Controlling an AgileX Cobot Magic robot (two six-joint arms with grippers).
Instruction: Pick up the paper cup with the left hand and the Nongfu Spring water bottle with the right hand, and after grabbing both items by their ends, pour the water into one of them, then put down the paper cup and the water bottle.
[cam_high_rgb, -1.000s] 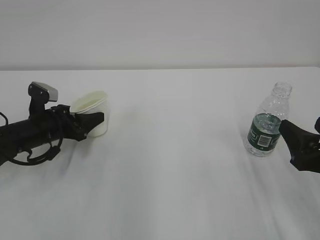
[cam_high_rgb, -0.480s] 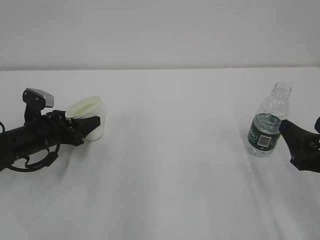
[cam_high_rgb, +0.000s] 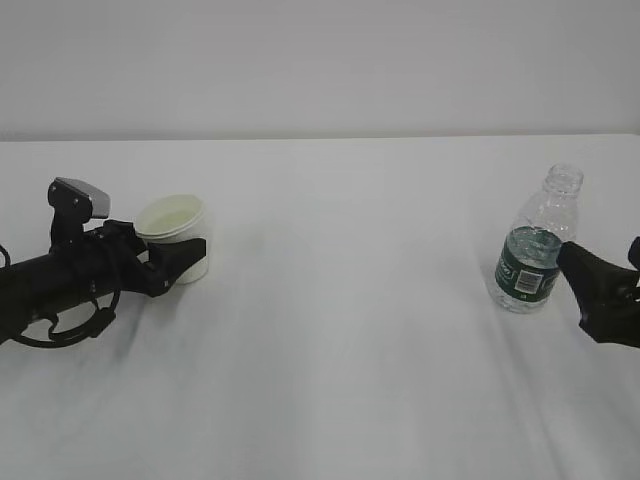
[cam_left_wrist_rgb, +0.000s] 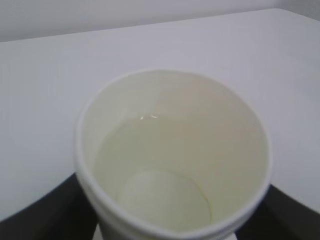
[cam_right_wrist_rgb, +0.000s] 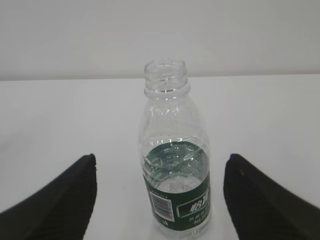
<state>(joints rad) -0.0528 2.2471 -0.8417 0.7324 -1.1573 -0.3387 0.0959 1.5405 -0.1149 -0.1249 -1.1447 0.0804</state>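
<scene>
Cup and bottle on white desk, one tool at each.

Left tool (cam_high_rgb: 185, 258): jaws apart, flanking the cup (cam_high_rgb: 176, 237) low down; contact unclear. Cup: white paper, rolled rim, cream inside, tapered, upright, left on the desk (cam_high_rgb: 340, 330). Right tool (cam_right_wrist_rgb: 159, 200): jaws wide apart, clear of the bottle (cam_right_wrist_rgb: 172, 165). Bottle: clear ribbed plastic, capless, green label, part-filled, upright at right.

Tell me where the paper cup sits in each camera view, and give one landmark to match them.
Exterior view: the paper cup stands upright at the left, between the left gripper's fingers.
Left wrist view: the cup fills the frame, seen from above into its cream inside.
Right wrist view: not in it; only the bottle shows.
Shared landmark: the cup's rolled white rim, flanked by black fingers.
</scene>
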